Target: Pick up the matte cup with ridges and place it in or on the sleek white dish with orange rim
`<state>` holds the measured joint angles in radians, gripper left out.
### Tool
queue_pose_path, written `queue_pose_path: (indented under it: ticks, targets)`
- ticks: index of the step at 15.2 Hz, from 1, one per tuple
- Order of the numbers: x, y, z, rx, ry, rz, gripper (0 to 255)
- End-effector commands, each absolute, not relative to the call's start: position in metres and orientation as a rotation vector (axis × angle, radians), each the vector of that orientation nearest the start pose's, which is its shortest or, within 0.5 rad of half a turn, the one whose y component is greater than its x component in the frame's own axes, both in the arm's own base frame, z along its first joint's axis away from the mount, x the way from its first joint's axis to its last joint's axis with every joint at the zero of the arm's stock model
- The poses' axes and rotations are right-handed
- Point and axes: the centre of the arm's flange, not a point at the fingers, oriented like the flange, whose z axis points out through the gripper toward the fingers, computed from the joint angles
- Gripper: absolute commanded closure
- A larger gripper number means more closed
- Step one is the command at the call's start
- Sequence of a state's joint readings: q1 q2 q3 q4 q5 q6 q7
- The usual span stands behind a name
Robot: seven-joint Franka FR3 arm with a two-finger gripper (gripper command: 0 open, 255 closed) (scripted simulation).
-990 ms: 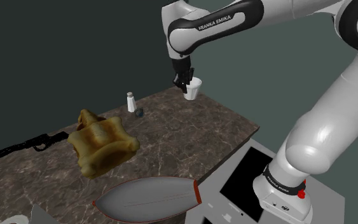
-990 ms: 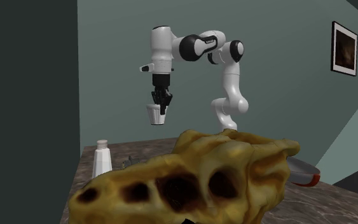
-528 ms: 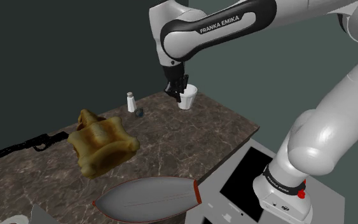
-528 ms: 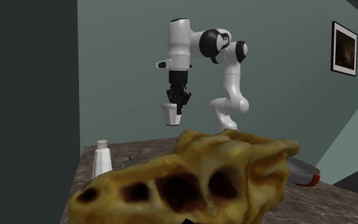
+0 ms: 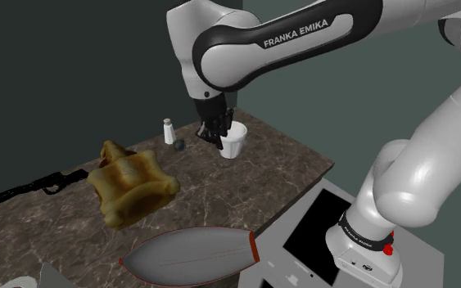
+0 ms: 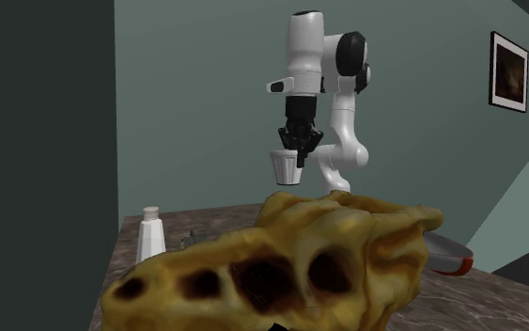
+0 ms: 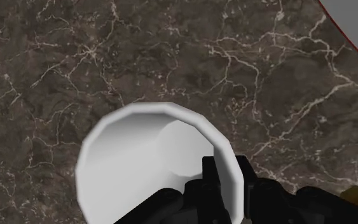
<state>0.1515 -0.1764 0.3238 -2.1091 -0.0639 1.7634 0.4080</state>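
Note:
A plain white cup (image 5: 233, 145) hangs in the air above the far part of the dark marble table (image 5: 261, 176). My black gripper (image 5: 217, 131) is shut on the cup's rim, one finger inside and one outside. The second exterior view shows the cup (image 6: 286, 167) upright under the gripper (image 6: 295, 147), well above the tabletop. In the wrist view the cup's mouth (image 7: 139, 162) faces the camera, with the gripper (image 7: 227, 177) pinching its wall. The pale dish with a red-orange rim (image 5: 189, 254) lies at the table's near edge, and its edge (image 7: 355, 28) is also in the wrist view.
A lumpy yellow-brown object (image 5: 130, 186) sits mid-table and looms large in the second exterior view (image 6: 281, 263). A small white bottle (image 5: 169, 130) and a little dark object (image 5: 180, 145) stand near the far edge. A black strap-like thing (image 5: 24, 190) lies at the left. The stand (image 5: 314, 237) is at lower right.
The arm has carried the cup leftward and slightly lower in the shoulder view, rightward in the second exterior view. The grip on the cup has stayed shut.

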Motion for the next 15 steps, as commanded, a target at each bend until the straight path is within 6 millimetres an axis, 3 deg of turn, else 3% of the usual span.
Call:
queue_pose_path:
  ticks: [1,15]
  targets:
    - [0.418,0.247,0.477,-3.316,-0.123,0.187,255]
    - [0.344,0.415,0.485,-3.316,-0.123,0.187,255]
